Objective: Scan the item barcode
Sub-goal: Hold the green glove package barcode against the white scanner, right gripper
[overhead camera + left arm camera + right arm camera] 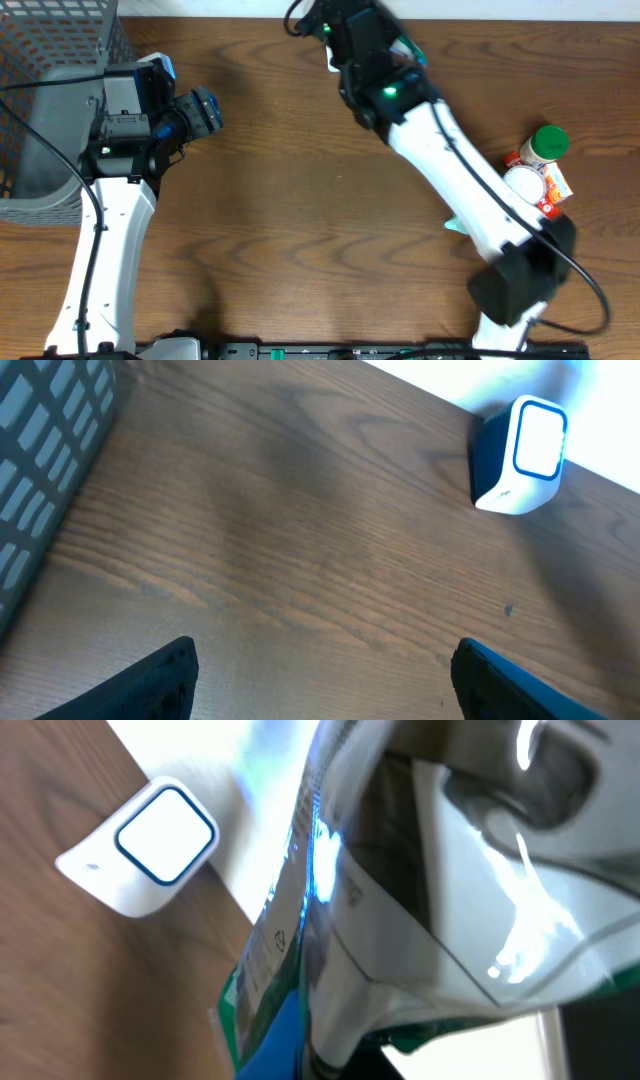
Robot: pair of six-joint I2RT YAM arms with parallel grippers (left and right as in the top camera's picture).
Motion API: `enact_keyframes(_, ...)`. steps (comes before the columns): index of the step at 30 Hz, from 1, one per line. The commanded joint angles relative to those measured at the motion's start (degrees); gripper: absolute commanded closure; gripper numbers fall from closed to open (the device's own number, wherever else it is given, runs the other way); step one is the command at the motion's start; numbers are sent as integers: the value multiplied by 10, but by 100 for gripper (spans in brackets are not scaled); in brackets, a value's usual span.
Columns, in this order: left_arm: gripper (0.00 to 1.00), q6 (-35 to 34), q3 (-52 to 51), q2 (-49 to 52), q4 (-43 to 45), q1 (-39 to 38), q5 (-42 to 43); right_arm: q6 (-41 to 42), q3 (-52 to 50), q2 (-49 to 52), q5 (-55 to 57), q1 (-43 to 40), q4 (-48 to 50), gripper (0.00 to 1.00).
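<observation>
The right gripper [352,35] is clenched on a shiny plastic packet [300,930]. It holds the packet at the far edge of the table [300,210], just beside the small white scanner [150,845]. The left gripper [320,695] is released and empty, near the grey basket [60,70]. To scan well, I think the arm must turn the packet until its barcode faces the scanner window. The film should be flat and without glare, and held quiet for a moment. I cannot see the barcode from here.
</observation>
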Motion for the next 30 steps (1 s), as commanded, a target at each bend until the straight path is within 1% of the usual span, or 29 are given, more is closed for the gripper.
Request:
enact_keyframes(1, 18, 3, 13, -5, 0, 3, -5, -151, 11, 47, 41, 3, 54, 99)
enact_keyframes(8, 18, 3, 13, -5, 0, 3, -5, -342, 11, 148, 55, 8, 295, 99)
enact_keyframes(11, 18, 3, 13, -5, 0, 3, -5, -399, 11, 186, 45, 8, 370, 99)
enact_keyframes(13, 18, 3, 13, -5, 0, 3, -5, -430, 11, 210, 35, 8, 398, 99)
enact_keyframes(18, 18, 3, 13, -5, 0, 3, -5, -478, 11, 267, 7, 7, 496, 99)
enact_keyframes(21, 18, 3, 13, -5, 0, 3, -5, -484, 11, 285, -16, 7, 516, 99)
enact_keyframes(25, 18, 3, 13, -5, 0, 3, -5, -484, 11, 296, -64, 5, 513, 99)
enact_keyframes(30, 18, 3, 13, -5, 0, 3, -5, -482, 12, 296, -88, 5, 513, 99)
